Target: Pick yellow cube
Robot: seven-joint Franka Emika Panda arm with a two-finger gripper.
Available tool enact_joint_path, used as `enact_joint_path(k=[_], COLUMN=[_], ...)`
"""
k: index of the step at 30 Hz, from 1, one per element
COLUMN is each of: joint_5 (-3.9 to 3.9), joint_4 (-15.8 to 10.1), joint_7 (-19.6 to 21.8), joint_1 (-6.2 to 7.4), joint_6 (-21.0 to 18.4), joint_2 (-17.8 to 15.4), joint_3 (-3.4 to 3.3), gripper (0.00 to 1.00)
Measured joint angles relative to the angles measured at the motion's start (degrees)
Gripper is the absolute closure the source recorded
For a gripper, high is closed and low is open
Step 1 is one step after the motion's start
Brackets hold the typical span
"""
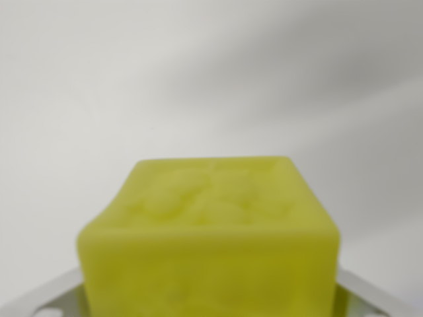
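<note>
The yellow cube [211, 224] fills the lower middle of the wrist view, very close and out of focus. Its top face is bumpy and its left side looks slightly pressed in. My gripper [209, 294] has the cube between its pale fingers [46, 298], which show only as slivers at the bottom corners. Each sliver lies right against a side of the cube. The cube hides the fingertips and whatever is under it.
Behind the cube there is only a plain white surface [198, 72] with soft grey shadow bands running diagonally across the upper right. No other object or edge shows.
</note>
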Motion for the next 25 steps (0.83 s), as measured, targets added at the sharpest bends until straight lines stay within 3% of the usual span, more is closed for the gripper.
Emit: enact_joint_path(k=[15,25], joint_5=[0.05,0.06], joint_4=[2.3,2.5], joint_7=[0.0,-0.1], joint_1=[0.0,0.0], joint_6=[-6.2,-6.8], joint_2=[-4.0,-4.3], joint_3=[0.0,0.0], gripper=[1.0,1.0])
